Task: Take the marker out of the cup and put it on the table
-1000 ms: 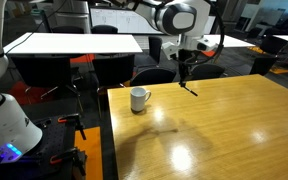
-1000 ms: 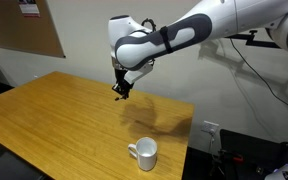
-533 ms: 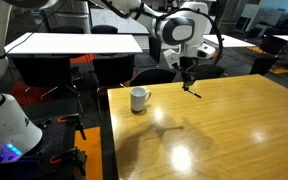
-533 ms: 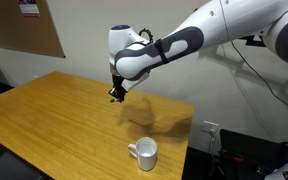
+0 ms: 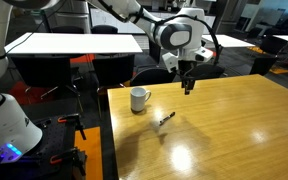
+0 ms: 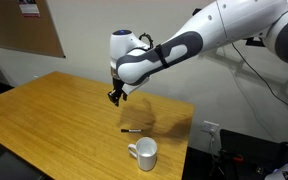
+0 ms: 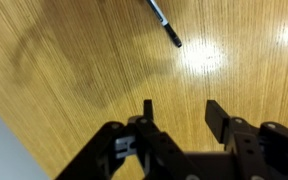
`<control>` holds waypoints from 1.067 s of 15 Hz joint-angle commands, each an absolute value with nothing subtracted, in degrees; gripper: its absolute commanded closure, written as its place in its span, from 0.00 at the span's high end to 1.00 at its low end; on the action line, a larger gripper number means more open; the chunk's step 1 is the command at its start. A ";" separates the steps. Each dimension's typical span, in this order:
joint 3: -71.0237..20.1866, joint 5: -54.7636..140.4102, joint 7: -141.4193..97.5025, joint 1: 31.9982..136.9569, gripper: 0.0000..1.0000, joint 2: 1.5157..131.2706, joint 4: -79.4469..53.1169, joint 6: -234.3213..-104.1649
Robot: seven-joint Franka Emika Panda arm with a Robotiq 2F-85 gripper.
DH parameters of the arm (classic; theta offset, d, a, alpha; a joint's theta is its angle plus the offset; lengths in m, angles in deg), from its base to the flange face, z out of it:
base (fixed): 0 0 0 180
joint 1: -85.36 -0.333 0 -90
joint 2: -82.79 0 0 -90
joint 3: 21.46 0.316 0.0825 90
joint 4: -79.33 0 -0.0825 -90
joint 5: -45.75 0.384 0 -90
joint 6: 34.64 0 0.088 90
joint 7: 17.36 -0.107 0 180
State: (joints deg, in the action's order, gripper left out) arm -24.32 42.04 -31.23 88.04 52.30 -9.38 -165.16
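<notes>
The marker lies flat on the honey-yellow table, a short way from the white cup. In an exterior view the marker rests just beyond the cup on the table. My gripper hangs above the tabletop, apart from both, with its fingers open and nothing between them; in an exterior view the gripper hovers over the wood. The wrist view shows the gripper over bare wood, with the marker at the top of the frame.
White-topped tables with black chairs stand behind the wooden table. A white robot base sits beside the table's near corner. A brown board hangs on the wall.
The gripper held the marker above the table a second ago; its fingers have opened and the marker now lies on the wood near the cup.
</notes>
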 commanded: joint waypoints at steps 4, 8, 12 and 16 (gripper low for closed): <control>-24.97 42.63 -31.00 86.62 1.00 59.38 -17.22 -164.18; -24.70 42.71 -30.89 86.24 1.00 65.10 -22.77 -162.70; -24.40 42.41 -30.70 85.89 1.00 69.76 -26.75 -161.03; -24.01 42.29 -30.49 85.66 1.00 72.80 -29.48 -159.73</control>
